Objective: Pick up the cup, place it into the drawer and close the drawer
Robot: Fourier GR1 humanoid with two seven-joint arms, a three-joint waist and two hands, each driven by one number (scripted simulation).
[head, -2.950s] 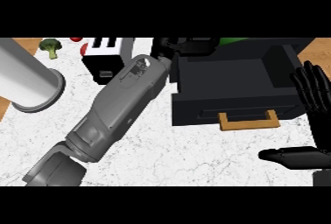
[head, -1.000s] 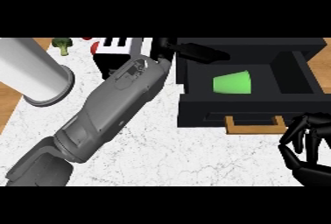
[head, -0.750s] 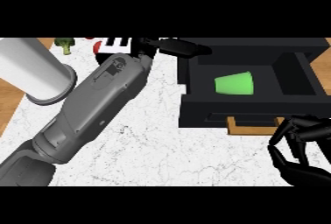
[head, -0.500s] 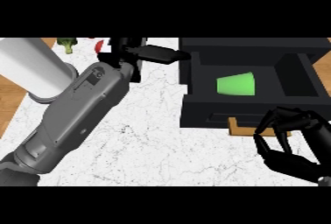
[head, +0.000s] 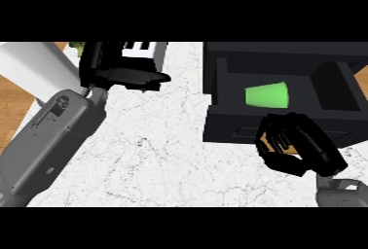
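Observation:
A green cup lies on its side inside the open black drawer at the upper right. My right hand is against the drawer's front, fingers curled over the tan handle, most of which it hides. I cannot tell whether the fingers grip the handle. My left hand hovers over the marble counter at the upper left, well away from the drawer. Its thumb points to the right, while its fingers point away from me and hold nothing.
A wide white cylinder stands at the far left by the counter's wooden edge. A black-and-white object sits behind my left hand. The grey left forearm crosses the counter's left side.
My left hand has pulled back to the left, away from the drawer. My right hand has risen from the lower right up to the drawer's front and handle. The cup has stayed in the drawer.

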